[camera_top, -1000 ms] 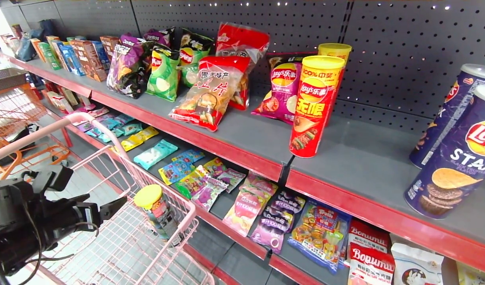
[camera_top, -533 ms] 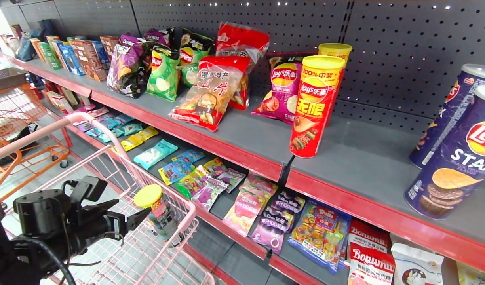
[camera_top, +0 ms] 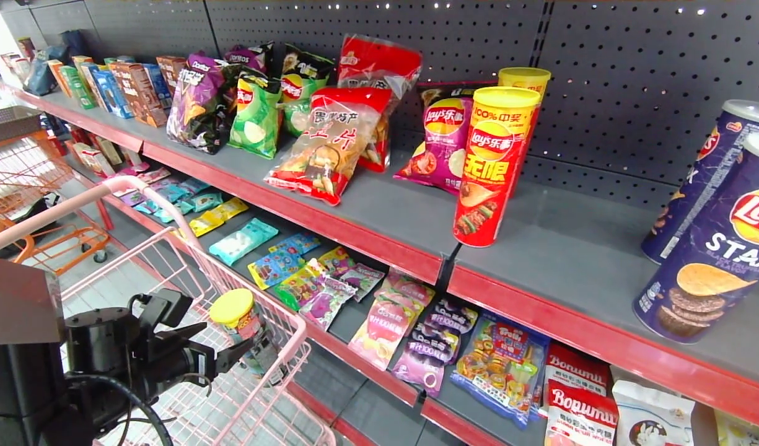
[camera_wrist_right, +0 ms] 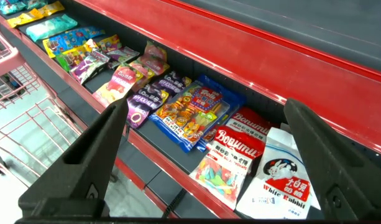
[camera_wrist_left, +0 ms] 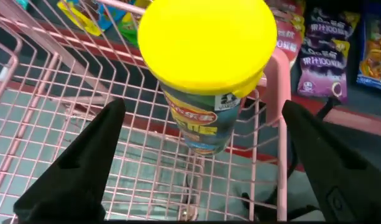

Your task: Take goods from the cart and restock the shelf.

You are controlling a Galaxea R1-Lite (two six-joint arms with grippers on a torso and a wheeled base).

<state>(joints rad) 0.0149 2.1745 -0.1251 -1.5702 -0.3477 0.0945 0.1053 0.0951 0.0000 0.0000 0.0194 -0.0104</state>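
While the yellow-lidded cylindrical chip canister [camera_top: 240, 316] stood upright in the pink wire cart [camera_top: 292, 328], it was framed dead ahead between spread fingers of the left gripper [camera_top: 230, 336].

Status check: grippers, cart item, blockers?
Left gripper open, framing the yellow-lidded can upright in pink cart. Right gripper open, empty, facing lower shelf. Nothing between left gripper and can.

The pink cart [camera_top: 280, 314] ran off the near picture edge. The left gripper's [camera_top: 230, 332] finger partly covered the yellow-lidded chip can [camera_top: 232, 308]. The right edge cut the blue chip can [camera_top: 714, 248].
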